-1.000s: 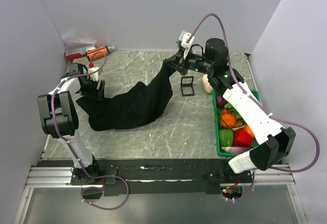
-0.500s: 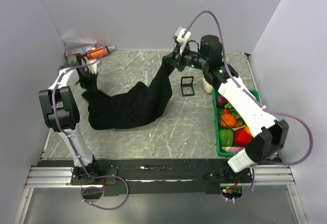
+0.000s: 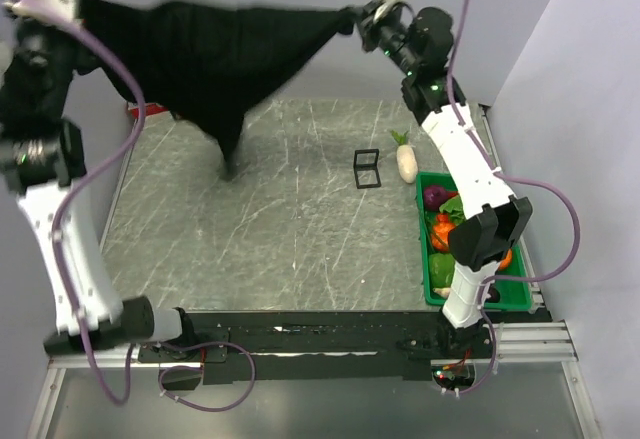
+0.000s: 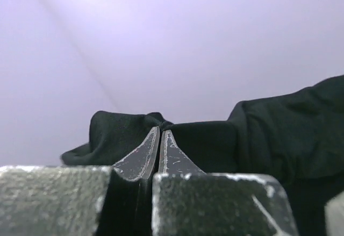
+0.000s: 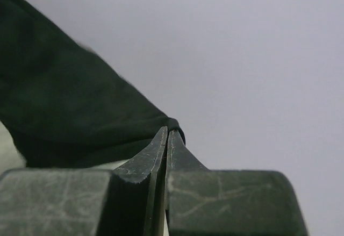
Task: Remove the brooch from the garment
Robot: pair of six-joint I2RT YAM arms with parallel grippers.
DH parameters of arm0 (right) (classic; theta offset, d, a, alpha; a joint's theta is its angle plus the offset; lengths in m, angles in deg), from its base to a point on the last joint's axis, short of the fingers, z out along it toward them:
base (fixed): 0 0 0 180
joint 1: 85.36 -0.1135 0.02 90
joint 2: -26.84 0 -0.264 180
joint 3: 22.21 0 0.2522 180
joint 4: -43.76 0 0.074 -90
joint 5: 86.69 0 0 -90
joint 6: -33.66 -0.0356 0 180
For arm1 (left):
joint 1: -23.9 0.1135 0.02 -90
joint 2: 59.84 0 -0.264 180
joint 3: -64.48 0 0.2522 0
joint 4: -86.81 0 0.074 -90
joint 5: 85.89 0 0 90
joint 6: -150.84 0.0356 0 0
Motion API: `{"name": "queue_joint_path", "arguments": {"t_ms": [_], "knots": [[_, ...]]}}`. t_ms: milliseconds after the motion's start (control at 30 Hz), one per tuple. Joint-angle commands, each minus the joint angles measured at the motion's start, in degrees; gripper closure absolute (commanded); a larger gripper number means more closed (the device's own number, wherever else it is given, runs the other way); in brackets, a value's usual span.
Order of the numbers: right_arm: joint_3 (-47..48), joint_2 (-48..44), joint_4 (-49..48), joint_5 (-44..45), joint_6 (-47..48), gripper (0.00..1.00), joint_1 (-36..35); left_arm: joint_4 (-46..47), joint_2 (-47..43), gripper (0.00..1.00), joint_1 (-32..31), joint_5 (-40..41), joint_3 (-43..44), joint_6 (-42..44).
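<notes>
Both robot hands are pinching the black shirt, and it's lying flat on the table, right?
Not quite. The left gripper and right gripper do both pinch the black shirt, but it isn't lying flat on the table. It hangs stretched between them, up in the air. The top external view shows it.

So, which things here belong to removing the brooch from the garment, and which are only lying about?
For the job:
- garment, held up in the air, with the left gripper and right gripper both shut on its cloth
- brooch: not visible in any view

Lying about:
- black cube frame
- white radish
- green tray of vegetables
</notes>
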Motion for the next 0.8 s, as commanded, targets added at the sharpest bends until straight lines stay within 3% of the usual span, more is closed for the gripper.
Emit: {"name": "queue_joint_path", "arguments": {"t_ms": [0, 100, 167, 300, 333, 367, 400, 433, 467, 500, 567, 633, 767], "knots": [[3.46, -2.32, -9.08, 1.5, 1.68, 1.0, 1.53, 4.9, -4.26, 0.99, 0.48, 7.78, -4.1, 3.92], [-7.95, -7.93, -10.14, -4.02, 4.49, 1.0, 1.18, 1.92, -11.99, 0.99, 0.92, 8.15, -16.83, 9.8], [-21.03, -13.99, -10.49, -5.62, 8.18, 1.0, 0.39, -2.03, -18.73, 0.99, 1.28, 6.92, -28.31, 12.98], [-46.34, -26.56, -6.46, -11.07, 17.83, 1.0, -3.73, -15.47, -32.37, 0.99, 1.45, 4.72, -48.47, 21.24], [-56.66, -31.89, -3.75, -12.56, 23.08, 1.0, -4.61, -22.46, -35.27, 0.99, 1.45, 2.63, -52.34, 23.35], [-61.2, -34.47, -1.81, -13.62, 25.74, 1.0, -5.15, -27.23, -40.87, 0.95, 1.36, 1.3, -59.08, 26.33], [-65.51, -36.75, -0.31, -14.41, 28.03, 0.89, -5.59, -30.58, -43.53, 0.83, 1.45, 0.59, -62.28, 31.84], [-71.21, -40.35, 1.44, -15.72, 30.41, 0.75, -5.85, -32.79, -46.26, 0.64, 1.45, 0.33, -65.09, 33.11], [-72.57, -41.51, 5.55, -16.08, 30.52, 0.61, -5.85, -34.38, -50.81, 0.35, 1.45, 0.67, -69.12, 32.78], [-73.02, -42.31, 7.51, -16.52, 30.52, 0.48, -5.77, -34.57, -52.59, 0.27, 1.45, 0.33, -70.21, 30.69], [-69.61, -41.53, 12.51, -18.18, 28.59, 0.39, -5.24, -32.92, -54.63, 0.13, 1.45, -2.64, -70.83, 28.3], [-62.88, -36.99, 13.85, -19.42, 24.91, 0.33, -5.06, -29.14, -52.98, 0.1, 1.36, -4.33, -70.57, 21.38], [-48.09, -23.97, 16.84, -23.81, 16.83, 0.3, -5.06, -18.24, -37.91, 0.14, 1.45, -4.86, -67.16, 4.85]]}}
